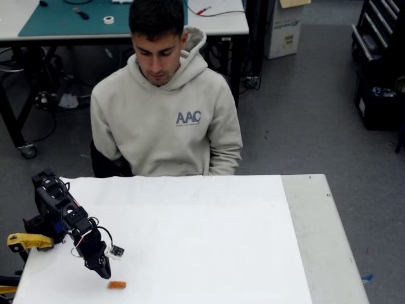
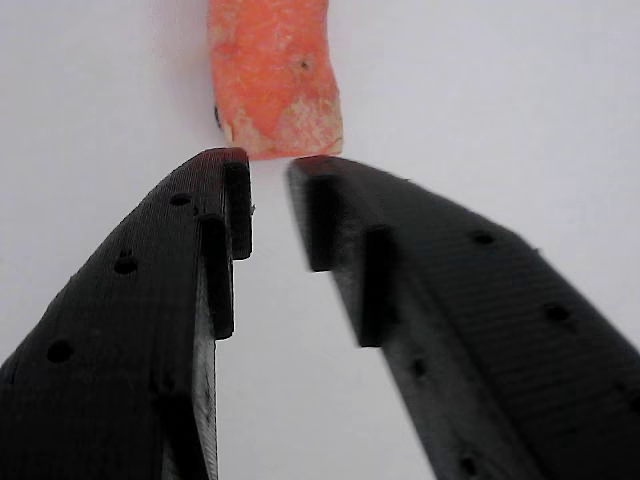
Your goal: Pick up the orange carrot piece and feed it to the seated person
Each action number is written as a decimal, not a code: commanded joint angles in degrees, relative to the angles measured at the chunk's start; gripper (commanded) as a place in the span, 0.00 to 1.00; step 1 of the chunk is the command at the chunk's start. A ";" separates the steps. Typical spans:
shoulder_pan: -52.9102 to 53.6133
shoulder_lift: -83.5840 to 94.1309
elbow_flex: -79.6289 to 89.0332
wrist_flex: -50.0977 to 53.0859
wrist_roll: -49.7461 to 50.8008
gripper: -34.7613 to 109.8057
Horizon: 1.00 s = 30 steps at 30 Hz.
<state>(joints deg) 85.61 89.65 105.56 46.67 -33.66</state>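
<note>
Lying just beyond the fingertips, the orange carrot piece point(image 2: 274, 75) sits ungrasped before the slightly parted hand point(image 2: 270, 175).

The orange carrot piece point(image 1: 116, 285) is a tiny stubby chunk lying flat on the white tabletop, way down near the front edge, left of center in the fixed view. Up close in the wrist view it's point(image 2: 274, 76) rough, pale-flecked orange with a blunt cut end. The seated person point(image 1: 166, 107) in a beige hoodie with blue "AAC" lettering sits behind the far edge, head tilted down.
</note>
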 commanded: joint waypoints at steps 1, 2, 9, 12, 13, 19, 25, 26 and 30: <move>0.44 3.08 -3.78 -0.44 -0.44 0.35; 0.44 3.08 -3.69 -0.44 -0.44 0.36; 0.44 2.72 -3.69 -0.44 -0.44 0.39; 0.35 2.20 -3.69 -0.44 -0.44 0.38; 0.35 2.20 -3.69 -0.44 -0.44 0.38; 0.35 2.11 -3.69 -0.44 -0.44 0.38; 0.35 1.93 -3.69 -0.44 -0.44 0.38; 0.35 1.93 -3.69 -0.44 -0.44 0.38; 0.35 -0.09 -3.78 -0.53 -0.44 0.38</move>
<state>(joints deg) 84.90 89.12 105.56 46.67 -33.66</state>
